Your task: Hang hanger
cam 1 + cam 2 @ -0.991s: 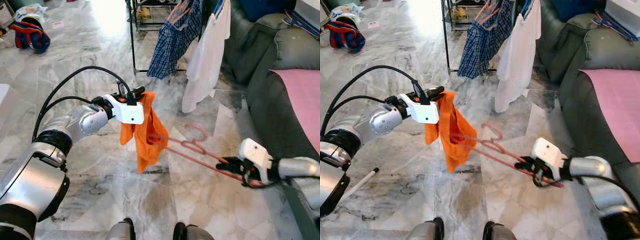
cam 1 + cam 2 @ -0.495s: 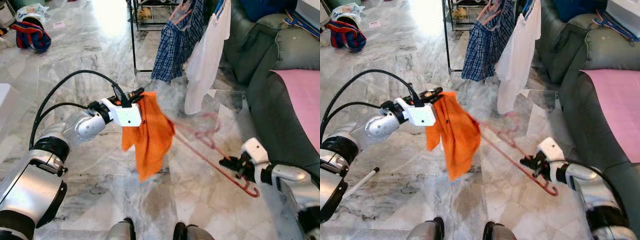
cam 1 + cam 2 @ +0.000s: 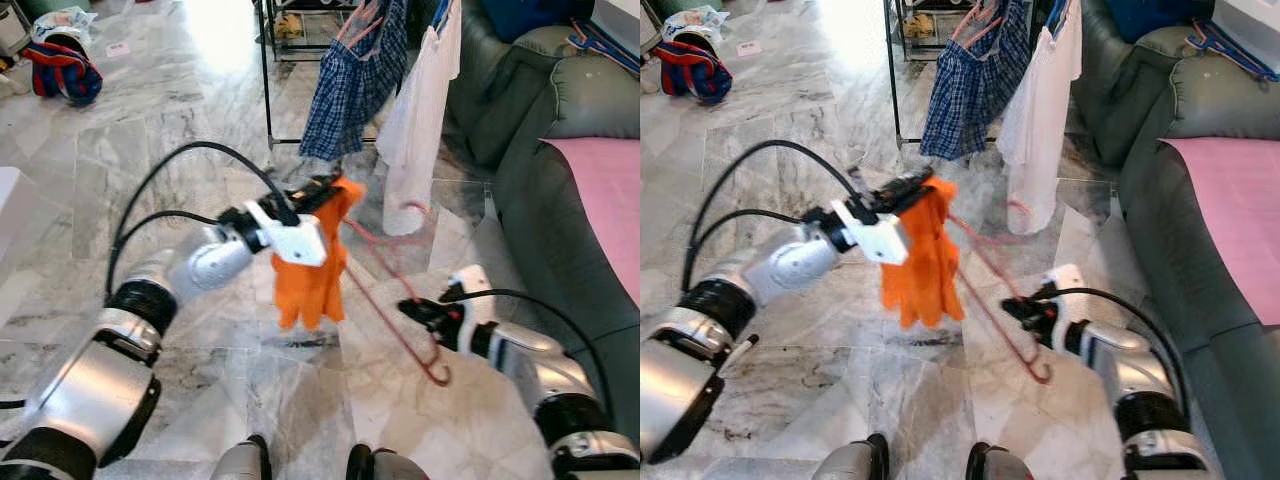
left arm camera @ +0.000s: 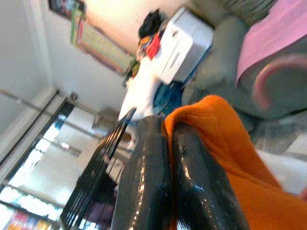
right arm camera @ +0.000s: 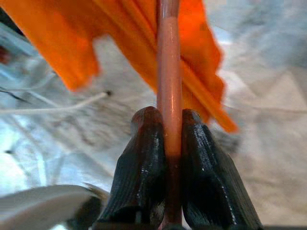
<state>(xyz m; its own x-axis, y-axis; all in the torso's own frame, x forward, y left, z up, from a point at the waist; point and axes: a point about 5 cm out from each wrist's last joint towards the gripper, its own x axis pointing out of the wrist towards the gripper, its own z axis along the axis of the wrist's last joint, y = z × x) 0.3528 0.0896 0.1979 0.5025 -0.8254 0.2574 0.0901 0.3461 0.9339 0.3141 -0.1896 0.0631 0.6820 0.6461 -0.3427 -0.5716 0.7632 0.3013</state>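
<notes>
An orange cloth (image 3: 312, 270) hangs in the air above the marble floor, with my left gripper (image 3: 322, 187) shut on its top edge; the black fingers (image 4: 187, 182) pinch the orange fabric. A pink-red hanger (image 3: 395, 305) slants down from the cloth toward the right. My right gripper (image 3: 415, 309) is shut on the hanger's shoulder, and its fingers (image 5: 144, 182) squeeze the pink rod (image 5: 169, 96). The hanger's hook (image 3: 413, 210) points up toward the clothes rack, blurred.
A black clothes rack (image 3: 266, 70) stands ahead with a blue plaid garment (image 3: 350, 85) and a white garment (image 3: 420, 110) hanging on it. A grey sofa (image 3: 560, 130) with a pink cover (image 3: 605, 190) lies to the right. A red-and-blue bag (image 3: 62, 68) sits far left.
Both arms swung toward the middle and forward. The cloth and hanger moved right and closer to the rack, and the hanger turned steeper.
</notes>
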